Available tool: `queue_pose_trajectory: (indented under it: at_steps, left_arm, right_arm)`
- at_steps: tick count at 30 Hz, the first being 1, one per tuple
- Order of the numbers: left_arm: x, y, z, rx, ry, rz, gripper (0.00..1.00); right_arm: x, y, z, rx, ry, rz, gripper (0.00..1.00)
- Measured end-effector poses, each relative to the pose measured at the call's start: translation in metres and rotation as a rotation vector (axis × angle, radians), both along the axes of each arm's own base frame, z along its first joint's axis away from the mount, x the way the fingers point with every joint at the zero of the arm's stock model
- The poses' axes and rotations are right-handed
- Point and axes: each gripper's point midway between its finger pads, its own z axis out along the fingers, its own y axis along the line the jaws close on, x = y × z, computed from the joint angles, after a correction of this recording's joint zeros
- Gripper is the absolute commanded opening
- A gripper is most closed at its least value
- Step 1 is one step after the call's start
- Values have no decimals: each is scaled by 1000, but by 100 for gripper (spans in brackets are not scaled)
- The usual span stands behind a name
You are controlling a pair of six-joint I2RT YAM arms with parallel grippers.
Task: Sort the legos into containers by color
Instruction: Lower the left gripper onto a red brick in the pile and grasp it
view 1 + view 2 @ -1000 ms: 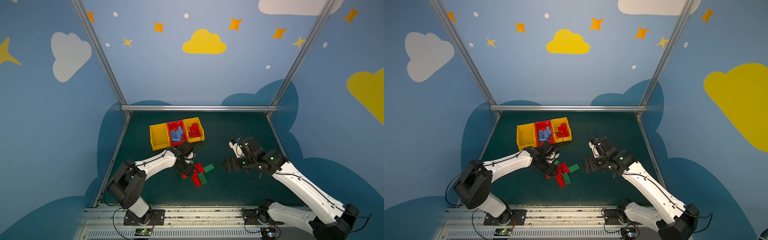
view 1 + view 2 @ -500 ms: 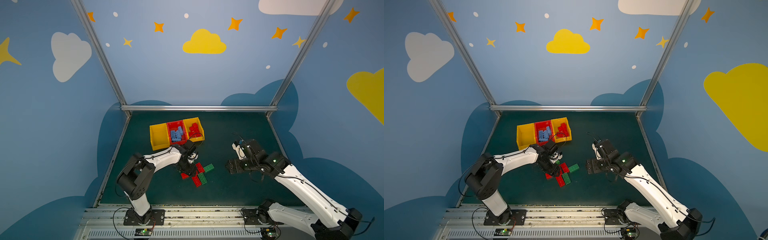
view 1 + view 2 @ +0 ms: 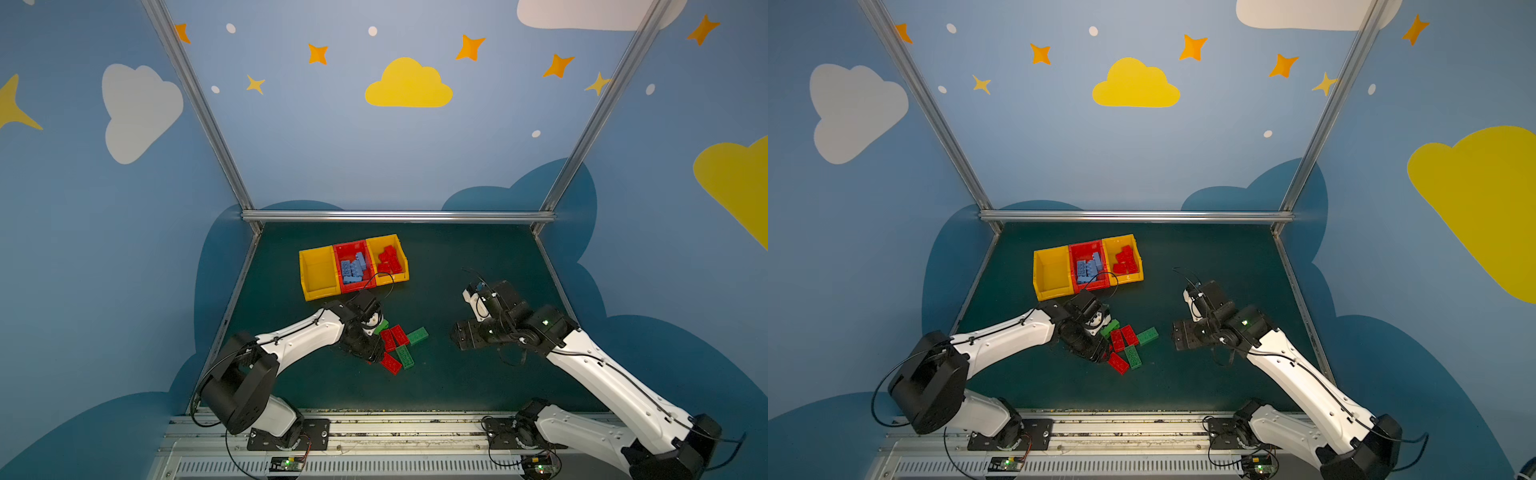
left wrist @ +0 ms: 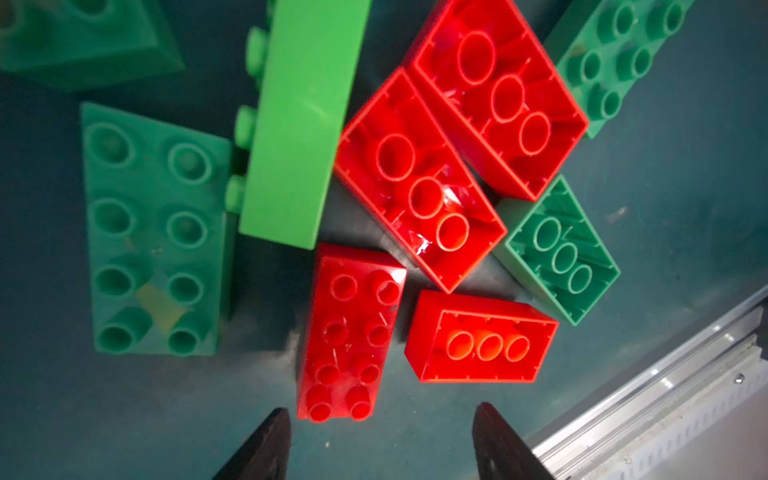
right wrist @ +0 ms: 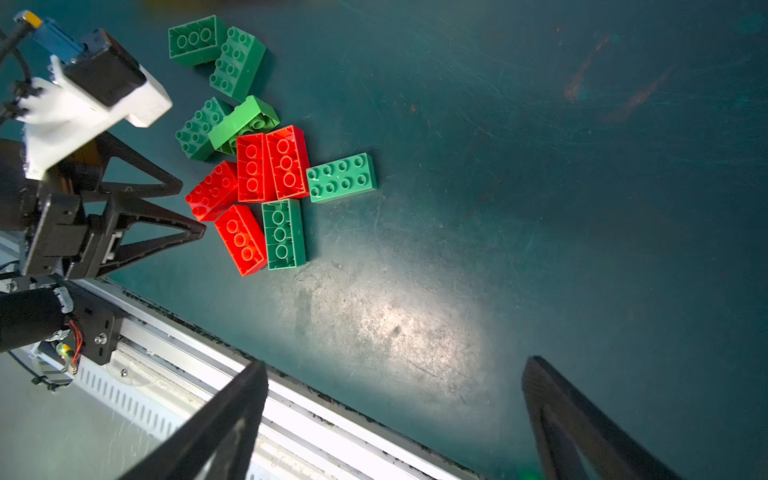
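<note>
Red and green bricks (image 3: 397, 347) lie packed in a tight cluster on the dark tabletop (image 3: 457, 257), near its front rail (image 4: 665, 399) and well apart from the three joined bins (image 3: 322, 294) at the back. The red middle bin (image 3: 357, 286) holds blue bricks (image 3: 353, 268), one yellow bin (image 3: 394, 281) holds red bricks (image 3: 390, 259), and the other yellow bin (image 3: 318, 270) is bare. The left hand (image 4: 381, 409) hovers low at the cluster's edge, fingers (image 4: 270, 453) spread part-way and pinching nothing, seemingly aimed at a red brick (image 4: 349, 332) lying studs up. The trouble is crowding: an upturned red brick (image 4: 482, 336) sits just beside the target, and one finger (image 4: 494, 444) lines up with it rather than with the gap between them. Coming down there, the finger would likely land on the neighbour, shove it toward the rail, or pinch both in a loose hold that could let one fall on the way to the bins. A light green brick (image 4: 299, 124) lying on its side touches the cluster and could roll if the pile is jostled. A sloppy release is another risk, since the bin of blue bricks adjoins the bin of red ones. The right hand (image 5: 395, 361), spread wide and empty, hangs well apart from the cluster, so a clash between arms looks unlikely unless both reach in.
</note>
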Motion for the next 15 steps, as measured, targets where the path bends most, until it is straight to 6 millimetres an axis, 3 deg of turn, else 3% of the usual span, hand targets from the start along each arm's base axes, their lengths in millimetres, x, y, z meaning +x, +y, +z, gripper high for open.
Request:
queue_pose_trajectory:
  at_steps: [15]
  left_arm:
    - [6,16,-5,87,-26,65,66]
  right_arm:
    - [0,3,0,4,-3,22,94]
